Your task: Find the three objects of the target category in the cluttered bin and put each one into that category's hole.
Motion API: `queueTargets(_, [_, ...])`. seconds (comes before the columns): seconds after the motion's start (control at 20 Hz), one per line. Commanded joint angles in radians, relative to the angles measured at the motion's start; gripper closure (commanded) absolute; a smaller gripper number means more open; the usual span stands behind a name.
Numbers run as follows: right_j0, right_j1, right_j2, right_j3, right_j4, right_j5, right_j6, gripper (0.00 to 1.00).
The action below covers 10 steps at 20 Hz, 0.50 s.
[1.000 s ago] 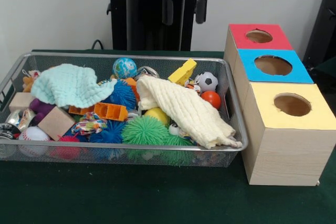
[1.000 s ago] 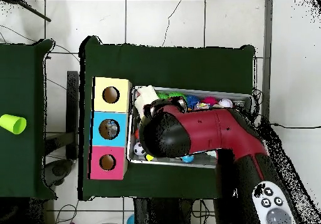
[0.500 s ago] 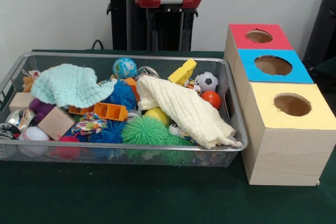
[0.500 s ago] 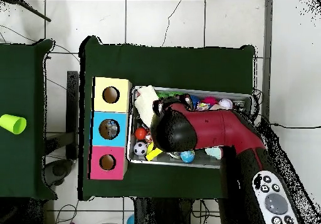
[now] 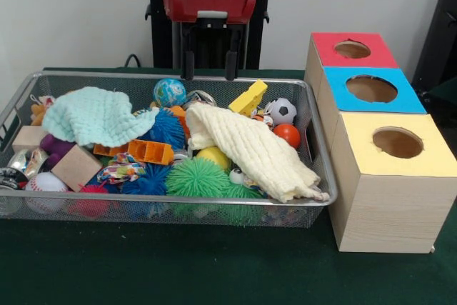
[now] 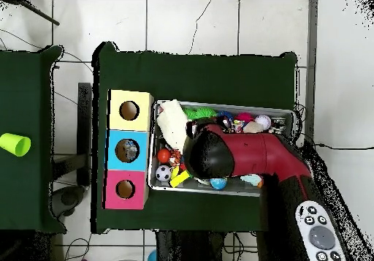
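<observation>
The target category is not stated, so I judge from the bin (image 5: 314, 148): it holds several balls, and balls seem the likely targets. A globe ball (image 5: 169, 92) lies at the far side of the bin, a soccer ball (image 5: 283, 111) and an orange ball (image 5: 287, 135) sit together near the end closest to the boxes, and a yellow ball (image 5: 213, 157) is half hidden under the cream cloth (image 5: 250, 149). A baseball (image 5: 44, 183) lies at the opposite end.

The end effector (image 5: 210, 66) hangs above the middle of the bin, released, its two fingers (image 5: 188, 62) apart and pointing straight down, with nothing between them. The relation that matters most: the green spiky balls are closer to it than the globe ball, which lies off toward the far side. The soccer ball and orange ball lie toward the boxes. In the overhead view the red arm (image 6: 241, 152) covers the middle of the bin, so I cannot check this from above.

Beside the bin, on the green surface (image 5: 178, 262), stand three boxes in a row, with a red (image 5: 352, 49), a blue (image 5: 371, 88) and a yellow (image 5: 397, 142) top, each with one round hole. A mint cloth (image 5: 96, 116) covers the other end of the bin, and something may be hidden under it.
</observation>
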Motion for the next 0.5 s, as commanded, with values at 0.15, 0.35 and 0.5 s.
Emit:
queueTargets(0.15, [0.042,0.030,-0.082,-0.029,0.022,-0.040,0.200,0.00])
queueTargets(0.35, [0.054,0.036,-0.097,-0.038,0.028,-0.046,0.196,0.00])
queueTargets(0.5, [0.065,0.029,-0.107,-0.054,0.040,-0.021,0.186,0.00])
